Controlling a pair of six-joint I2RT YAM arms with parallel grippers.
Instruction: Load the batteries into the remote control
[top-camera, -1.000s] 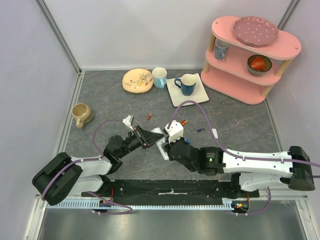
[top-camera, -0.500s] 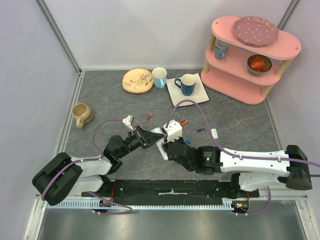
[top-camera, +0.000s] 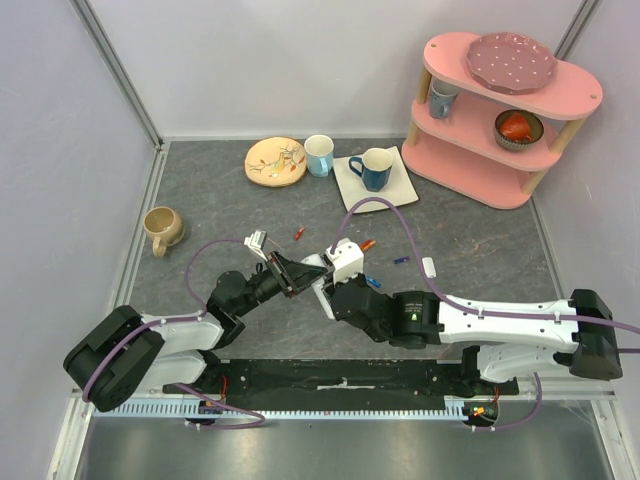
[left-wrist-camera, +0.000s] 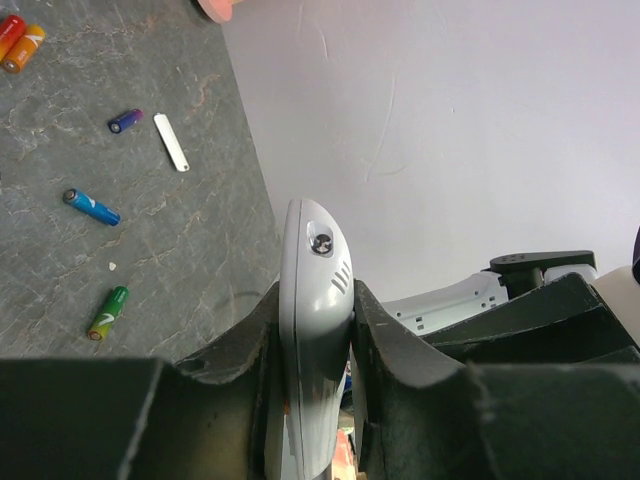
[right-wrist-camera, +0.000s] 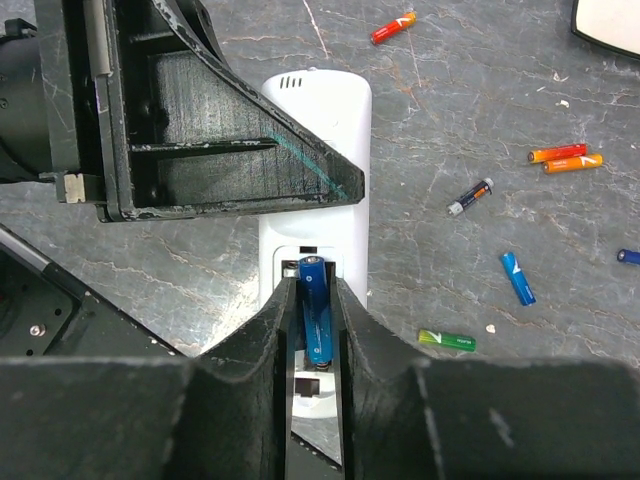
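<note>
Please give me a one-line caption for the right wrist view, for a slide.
The right gripper straddles a blue battery at the remote control, which the left gripper holds.

I count eight small bright cylindrical batteries (right-wrist-camera: 517, 277), one slim white plastic remote control (right-wrist-camera: 318, 130), one small white rectangular cover (left-wrist-camera: 171, 142), three ceramic mugs (top-camera: 163, 228) on the grey table (top-camera: 480, 230), and one pink three-tiered shelf (top-camera: 470, 165).

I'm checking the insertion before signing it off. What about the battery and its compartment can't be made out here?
Right wrist view: whether the blue battery is seated or pinched; the fingers of the right gripper cover both its sides.
Left wrist view: the compartment of the remote control; only its tip shows, clamped in the left gripper.
Top view: that battery, hidden under the right wrist.
</note>
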